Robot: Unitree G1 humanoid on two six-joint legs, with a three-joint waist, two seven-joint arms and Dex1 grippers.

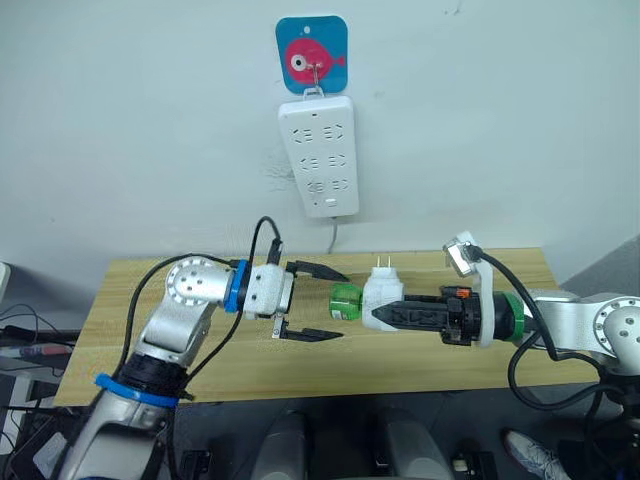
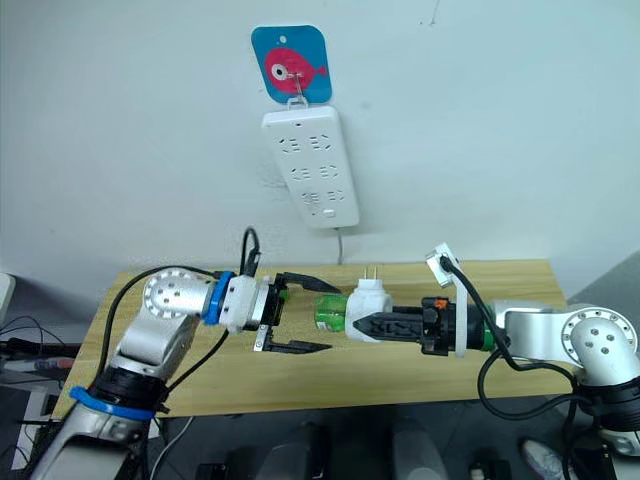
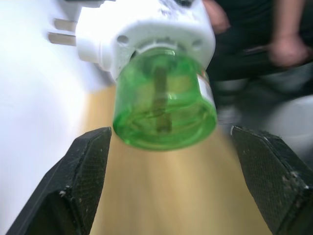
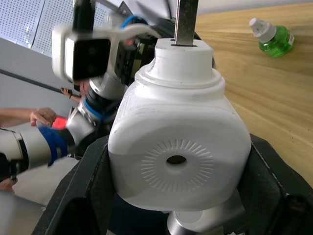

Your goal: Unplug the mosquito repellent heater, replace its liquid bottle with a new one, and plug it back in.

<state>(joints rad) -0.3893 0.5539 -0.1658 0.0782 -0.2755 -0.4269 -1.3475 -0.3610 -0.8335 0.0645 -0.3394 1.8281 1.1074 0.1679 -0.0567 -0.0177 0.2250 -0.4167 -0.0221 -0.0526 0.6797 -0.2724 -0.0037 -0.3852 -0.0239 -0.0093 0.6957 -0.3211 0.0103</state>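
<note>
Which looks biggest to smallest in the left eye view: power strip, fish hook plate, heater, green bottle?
1. power strip
2. fish hook plate
3. mosquito repellent heater, partly covered by the right gripper, so its rank against the plate is unsure
4. green bottle

The heater and bottle sit nearer the camera than the wall items.
</note>
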